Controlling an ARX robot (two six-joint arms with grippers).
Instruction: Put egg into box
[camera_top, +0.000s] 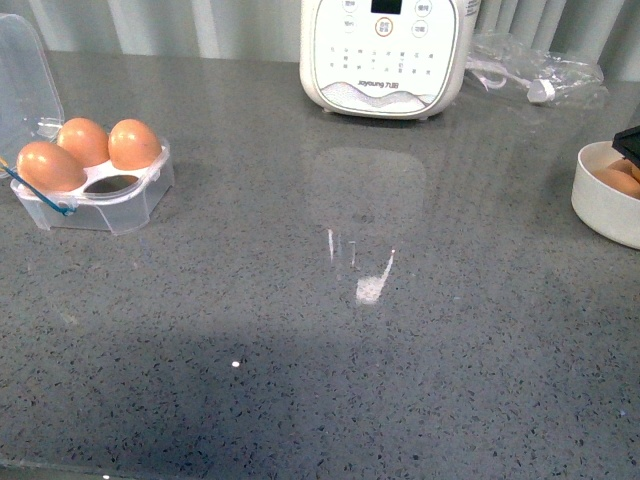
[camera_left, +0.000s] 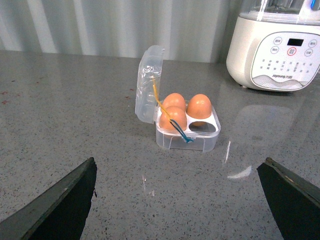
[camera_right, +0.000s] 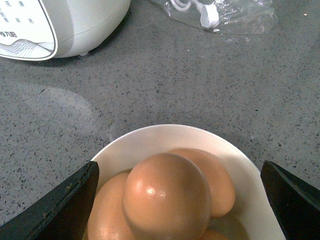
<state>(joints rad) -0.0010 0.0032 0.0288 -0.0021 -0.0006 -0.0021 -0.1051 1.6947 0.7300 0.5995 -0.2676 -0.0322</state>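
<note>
Right now both of your claws are spread wide with nothing between the fingers. Your right gripper (camera_right: 178, 167) hangs over the white bowl (camera_right: 165, 131), one finger showing at each side of it. That bowl stands nearer to you than the white cooker (camera_top: 383, 55) and well off to its right. The egg (camera_right: 167, 197) lies on top of the pile in the bowl, resting on other brown eggs (camera_right: 215, 182), and neither finger touches it.

Your left gripper (camera_left: 178, 162) hangs above the bare grey countertop (camera_top: 320, 380), well apart from the box (camera_left: 187, 131). The box sits nearer than the cooker and well to its left. Its clear lid (camera_left: 149, 82) stands open on the side away from the cooker. Three eggs (camera_top: 83, 140) fill three cups, and the empty cup (camera_top: 115, 183) is the near one on the cooker's side. A blue and yellow cord (camera_left: 172, 120) runs across one egg. Just right of the cooker lies a clear bag (camera_top: 545, 75) holding a white cable.
</note>
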